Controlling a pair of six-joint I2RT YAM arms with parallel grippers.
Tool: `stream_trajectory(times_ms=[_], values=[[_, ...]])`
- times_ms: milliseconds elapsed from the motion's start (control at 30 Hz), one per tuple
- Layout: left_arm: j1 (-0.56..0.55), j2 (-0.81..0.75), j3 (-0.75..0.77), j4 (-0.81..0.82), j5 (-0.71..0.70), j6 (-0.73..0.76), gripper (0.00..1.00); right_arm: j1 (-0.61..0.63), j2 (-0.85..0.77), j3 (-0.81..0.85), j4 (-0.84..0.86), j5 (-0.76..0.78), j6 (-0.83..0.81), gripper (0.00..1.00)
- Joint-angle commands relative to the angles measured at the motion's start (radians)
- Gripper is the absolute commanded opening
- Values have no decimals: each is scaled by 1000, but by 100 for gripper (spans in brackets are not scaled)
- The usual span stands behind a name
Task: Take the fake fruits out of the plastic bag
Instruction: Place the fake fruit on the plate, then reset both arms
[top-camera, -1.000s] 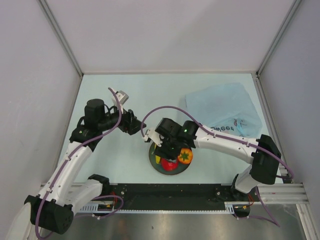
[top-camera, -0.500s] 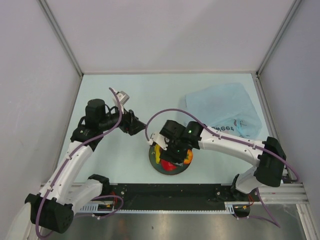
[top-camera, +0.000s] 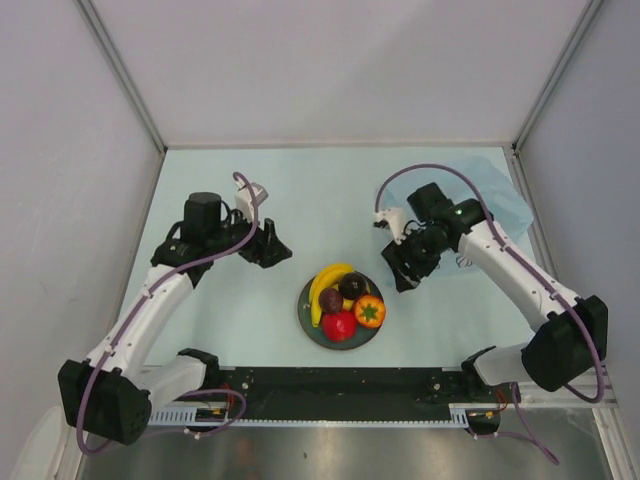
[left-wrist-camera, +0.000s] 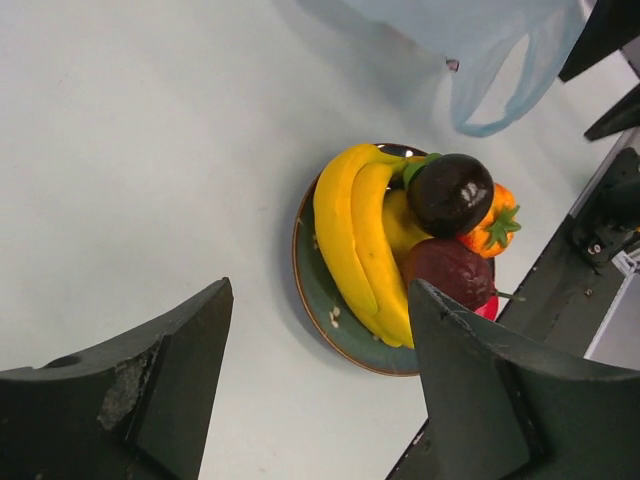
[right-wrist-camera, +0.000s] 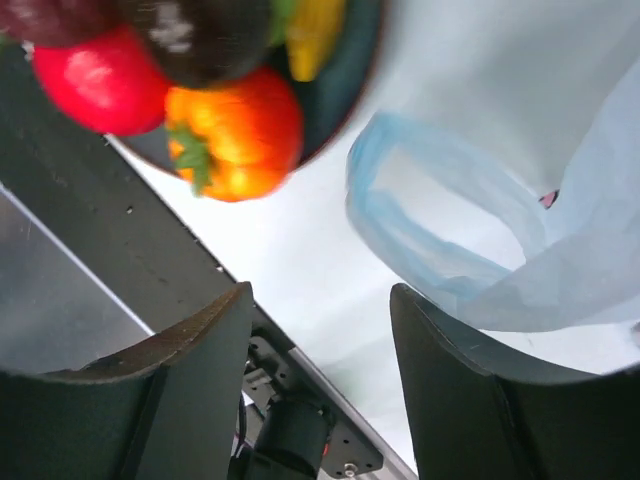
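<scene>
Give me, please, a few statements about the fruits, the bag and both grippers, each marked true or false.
1. The fake fruits sit piled on the plate. True.
2. The right gripper holds the orange fruit. False: it is open and empty, apart from the plate.
3. The plastic bag lies apart from the plate. True.
4. The left gripper is shut on the banana bunch. False: it is open and empty; the bunch lies on the plate.

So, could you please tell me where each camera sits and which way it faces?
Top external: above, behind both arms, which show whole, facing down on the table.
Left wrist: faces past the open left gripper at the plate of fake fruits.
Right wrist: faces past the right gripper at the plastic bag.
Shared: the fruits.
</scene>
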Motion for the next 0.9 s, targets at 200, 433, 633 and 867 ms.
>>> stream_trajectory(times_ms=[200,433,633,867], values=[[37,120,177,-117,-35,143,74,-362,195,96,363,-62,-20,61],[35,104,206,-140,-245,153,79,-382,39,137,340,-194,204,99],[46,160,249,-154,-394,150,100,-378,-29,68,492,175,468,100],[98,166,206,-100,-480,111,100,-427,-61,-18,572,168,476,100]])
